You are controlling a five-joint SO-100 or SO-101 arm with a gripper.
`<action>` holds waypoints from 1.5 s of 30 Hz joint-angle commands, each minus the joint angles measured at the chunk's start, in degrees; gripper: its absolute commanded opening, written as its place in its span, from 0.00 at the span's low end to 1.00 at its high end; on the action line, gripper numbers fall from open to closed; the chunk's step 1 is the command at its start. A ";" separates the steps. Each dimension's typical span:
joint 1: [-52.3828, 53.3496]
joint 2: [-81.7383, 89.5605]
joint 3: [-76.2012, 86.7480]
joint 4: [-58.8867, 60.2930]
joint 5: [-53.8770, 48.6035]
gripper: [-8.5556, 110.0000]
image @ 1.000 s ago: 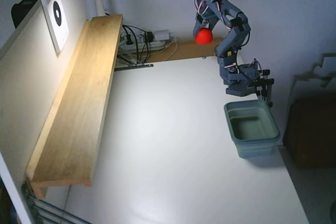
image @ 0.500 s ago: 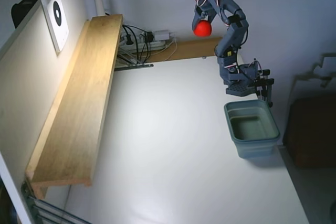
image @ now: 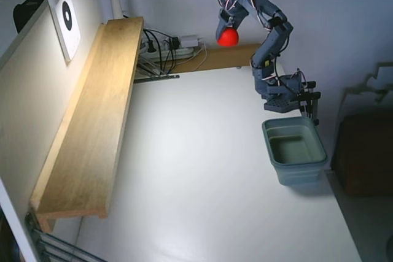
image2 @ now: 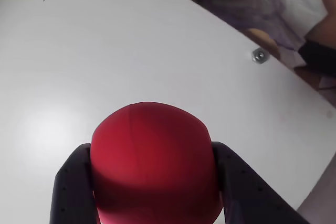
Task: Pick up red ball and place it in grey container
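Looking down from the fixed view, the arm (image: 270, 41) rises from its base at the far right of the white counter (image: 202, 170) and folds back over itself, so the end effector (image: 226, 34) hangs high above the counter's far edge. It is pinching the red ball (image: 228, 38), which sits well off the surface. The grey container (image: 295, 150) stands on the counter near the right edge, just in front of the arm's base and well apart from the ball; its inside looks bare, though shadow makes that hard to confirm. A long wooden shelf (image: 92, 115) runs along the left side, and a tangle of cables and a power strip (image: 172, 47) lies at the far end of the counter.

Turning to the wrist view, the red ball (image2: 155, 166) fills the lower middle, with the end effector (image2: 152, 192) closed on it. One dark finger (image2: 73, 187) presses its left side and the other presses its right side. Behind the ball the white counter (image2: 105, 51) spreads out, and a small metal bolt (image2: 258, 55) sits near its curved edge at upper right.
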 commanded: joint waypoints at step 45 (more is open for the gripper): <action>-79.46 0.50 -1.88 0.77 0.18 0.27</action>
